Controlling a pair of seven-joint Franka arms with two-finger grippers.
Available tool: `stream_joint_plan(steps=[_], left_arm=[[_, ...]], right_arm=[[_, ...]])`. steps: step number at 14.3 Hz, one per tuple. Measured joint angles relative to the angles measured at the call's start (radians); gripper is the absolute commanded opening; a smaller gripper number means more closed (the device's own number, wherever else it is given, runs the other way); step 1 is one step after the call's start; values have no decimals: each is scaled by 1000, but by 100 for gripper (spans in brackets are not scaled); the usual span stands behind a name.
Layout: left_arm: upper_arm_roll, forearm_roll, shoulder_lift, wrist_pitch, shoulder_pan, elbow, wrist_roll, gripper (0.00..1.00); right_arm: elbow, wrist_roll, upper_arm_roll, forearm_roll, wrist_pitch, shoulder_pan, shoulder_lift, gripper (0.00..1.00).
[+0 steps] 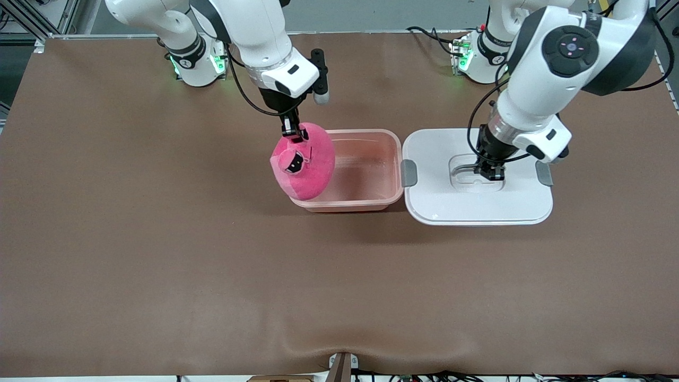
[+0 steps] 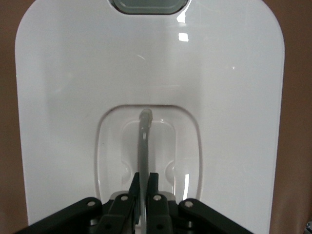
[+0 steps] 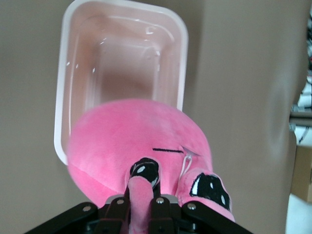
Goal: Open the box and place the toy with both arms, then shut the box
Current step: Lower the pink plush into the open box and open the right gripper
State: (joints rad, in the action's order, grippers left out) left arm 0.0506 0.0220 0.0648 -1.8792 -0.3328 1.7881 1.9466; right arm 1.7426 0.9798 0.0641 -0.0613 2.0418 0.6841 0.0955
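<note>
The box stands open. Its translucent pinkish base sits mid-table with nothing in it. The white lid is held up in the air beside the base, toward the left arm's end. My left gripper is over the lid's recessed centre, shut on the thin grey handle. My right gripper is shut on a small flap of the pink plush toy. The toy hangs over the base's rim at the right arm's end. In the right wrist view the toy covers part of the base.
A brown cover spans the whole table. Grey latches stick out at both ends of the lid. The two arm bases glow green along the table edge farthest from the front camera. A small bracket sits at the nearest edge.
</note>
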Motion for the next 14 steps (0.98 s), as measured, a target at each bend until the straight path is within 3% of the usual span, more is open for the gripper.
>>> stream_joint_plan(steps=[2, 6, 11, 14], left_arm=[[0, -20, -10, 0, 39, 9, -54, 0], [0, -58, -22, 9, 106, 17, -157, 0], [1, -59, -23, 20, 131, 25, -164, 0], [2, -59, -23, 20, 132, 29, -164, 0]], right_arm=[[1, 38, -1, -7, -27, 13, 1, 0], [-13, 40, -1, -116, -137, 79, 18, 0], [-186, 40, -3, -208, -378, 138, 115, 0], [-242, 12, -4, -240, -405, 183, 184, 0]])
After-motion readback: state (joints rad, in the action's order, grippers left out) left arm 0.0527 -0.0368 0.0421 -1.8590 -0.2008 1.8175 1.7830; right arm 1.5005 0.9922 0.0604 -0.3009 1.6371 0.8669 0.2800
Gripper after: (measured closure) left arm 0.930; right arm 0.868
